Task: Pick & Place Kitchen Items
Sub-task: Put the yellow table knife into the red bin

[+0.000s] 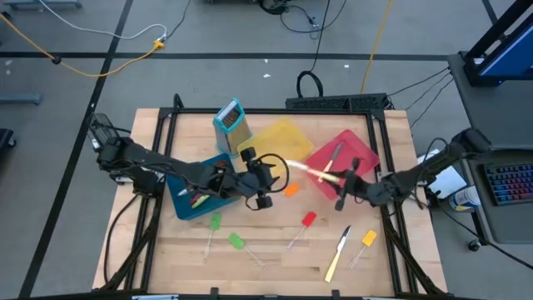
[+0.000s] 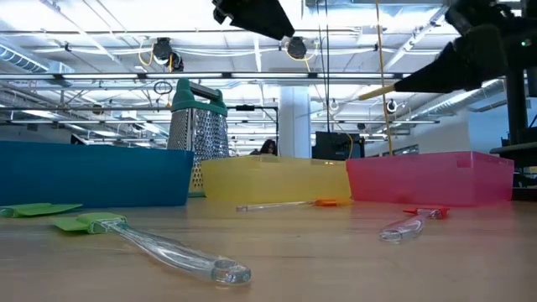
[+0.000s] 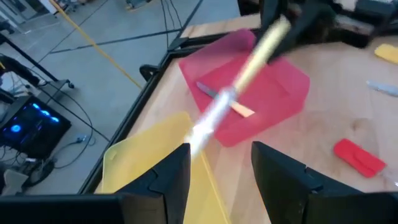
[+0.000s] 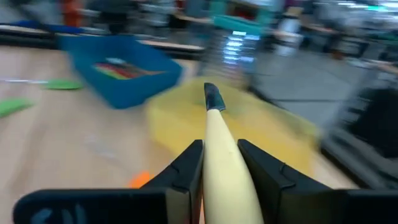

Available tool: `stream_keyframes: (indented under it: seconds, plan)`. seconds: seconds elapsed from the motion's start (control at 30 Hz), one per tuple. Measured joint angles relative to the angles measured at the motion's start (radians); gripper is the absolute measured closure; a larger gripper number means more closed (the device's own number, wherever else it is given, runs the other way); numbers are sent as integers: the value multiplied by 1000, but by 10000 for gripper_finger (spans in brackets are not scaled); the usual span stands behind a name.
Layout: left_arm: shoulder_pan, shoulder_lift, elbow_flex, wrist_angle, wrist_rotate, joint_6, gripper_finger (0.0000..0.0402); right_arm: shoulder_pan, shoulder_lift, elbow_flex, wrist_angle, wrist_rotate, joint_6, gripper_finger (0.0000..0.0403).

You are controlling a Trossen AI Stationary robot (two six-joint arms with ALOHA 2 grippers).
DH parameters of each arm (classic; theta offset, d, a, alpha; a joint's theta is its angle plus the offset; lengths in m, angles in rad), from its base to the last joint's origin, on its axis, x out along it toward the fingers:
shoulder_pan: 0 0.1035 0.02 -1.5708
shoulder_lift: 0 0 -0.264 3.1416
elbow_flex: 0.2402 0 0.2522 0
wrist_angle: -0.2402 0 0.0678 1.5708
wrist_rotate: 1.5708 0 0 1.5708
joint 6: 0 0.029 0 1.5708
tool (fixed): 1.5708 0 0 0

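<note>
The right gripper point(image 4: 219, 163) clamps the cream handle of a knife point(image 3: 239, 78), holding it in the air between the yellow bin point(image 1: 281, 137) and the red bin point(image 1: 360, 152). The blade points at the left gripper point(image 3: 220, 163), whose fingers stand apart around the tip, not touching it.

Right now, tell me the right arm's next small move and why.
Probably carry the cream-handled knife over the red bin before letting go. The right gripper is clamped on its handle, the blade reaches toward the open left gripper, and it hangs above the bins.
</note>
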Motion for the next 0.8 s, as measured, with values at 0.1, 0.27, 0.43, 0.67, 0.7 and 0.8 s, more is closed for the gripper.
stream_keyframes:
  seconds: [0.1, 0.27, 0.43, 0.67, 0.7, 0.8]
  plan:
    - [6, 2, 0, -3, 0, 3, 227, 60, -27, 0, -76, 244, 63, 326]
    - [23, 8, 0, -5, 0, 1, 227, 109, -14, 0, -92, 548, 276, 326]
    - [32, 8, 0, -4, 0, 0, 227, 104, 39, 0, -62, 585, 365, 329]
    - [32, 8, 0, -3, 1, 4, 227, 69, 97, -1, 252, 632, 135, 329]
    - [32, 8, 0, -1, 0, 4, 227, 60, 110, -1, 333, 633, 73, 329]
    - [32, 8, 0, -1, 0, 3, 227, 31, 155, 1, 575, 633, -96, 329]
